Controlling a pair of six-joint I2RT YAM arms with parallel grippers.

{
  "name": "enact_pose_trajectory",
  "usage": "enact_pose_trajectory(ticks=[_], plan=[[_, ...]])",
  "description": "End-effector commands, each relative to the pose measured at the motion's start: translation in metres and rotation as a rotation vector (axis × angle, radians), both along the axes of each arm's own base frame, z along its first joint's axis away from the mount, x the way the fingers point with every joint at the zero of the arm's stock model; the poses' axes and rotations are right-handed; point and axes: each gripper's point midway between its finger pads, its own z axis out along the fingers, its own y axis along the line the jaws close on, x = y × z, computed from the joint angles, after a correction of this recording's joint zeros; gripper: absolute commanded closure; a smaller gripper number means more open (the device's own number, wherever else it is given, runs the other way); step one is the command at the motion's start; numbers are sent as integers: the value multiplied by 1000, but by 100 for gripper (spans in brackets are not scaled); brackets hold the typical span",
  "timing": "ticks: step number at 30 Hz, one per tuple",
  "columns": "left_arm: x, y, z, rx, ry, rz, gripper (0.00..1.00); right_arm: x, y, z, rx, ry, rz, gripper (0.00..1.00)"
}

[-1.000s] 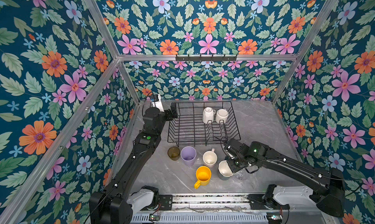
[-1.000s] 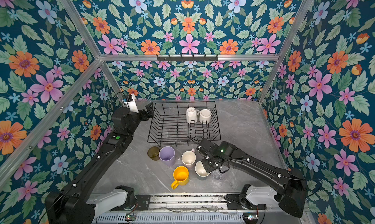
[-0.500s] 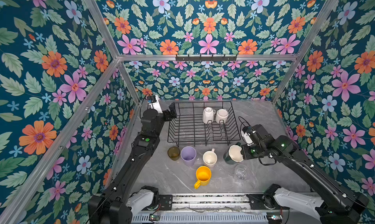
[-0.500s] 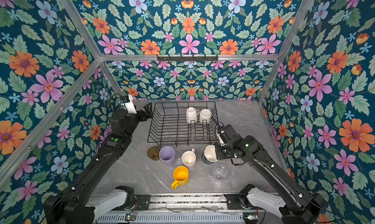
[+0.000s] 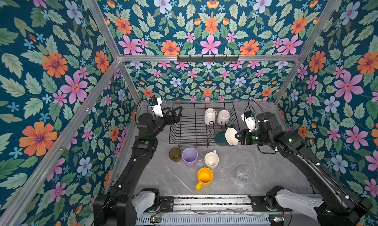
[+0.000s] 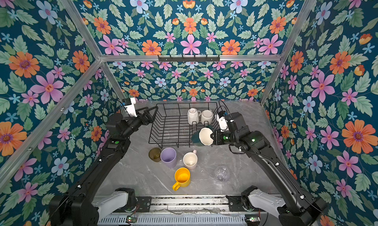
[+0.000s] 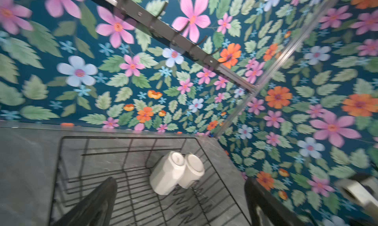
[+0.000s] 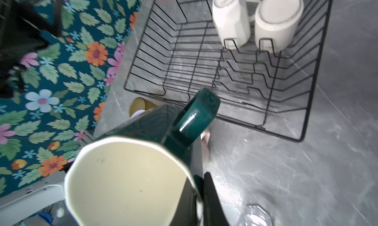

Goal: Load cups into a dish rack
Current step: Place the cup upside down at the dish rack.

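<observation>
The right pincer is clamped tight on the rim of the dark green mug. The mug hangs clear of the surface, tipped on its side with its cream inside facing the arm. It is just beside the near right corner of the dish rack, and the right wrist view shows its handle turned toward the rack.

The left pincer is spread wide and holds nothing, hovering at the rack's far left corner.

The rack stands toward the far edge of the surface. A faceted white mug and a round white mug sit upside down, side by side and touching, in its far right part.

Between the rack and the near edge stand an olive-brown tumbler, a lilac tumbler and a pale pink mug. Nearer the edge are a yellow mug and a clear glass.
</observation>
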Motion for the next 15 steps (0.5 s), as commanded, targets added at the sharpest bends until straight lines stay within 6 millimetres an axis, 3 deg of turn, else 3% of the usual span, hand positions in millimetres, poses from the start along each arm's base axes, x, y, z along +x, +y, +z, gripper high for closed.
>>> enact_pose_trajectory(ticks=[1, 6, 11, 15], plan=[[-36, -32, 27, -58, -115, -293, 2, 18, 25, 55, 201, -155, 76, 100], [-67, -48, 35, -110, -194, -516, 1, 25, 37, 79, 271, -212, 139, 100], [-100, -50, 52, -188, -298, -671, 1, 26, 47, 96, 319, -250, 199, 100], [-104, -51, 54, -229, -285, -733, 1, 24, 54, 107, 356, -280, 253, 100]])
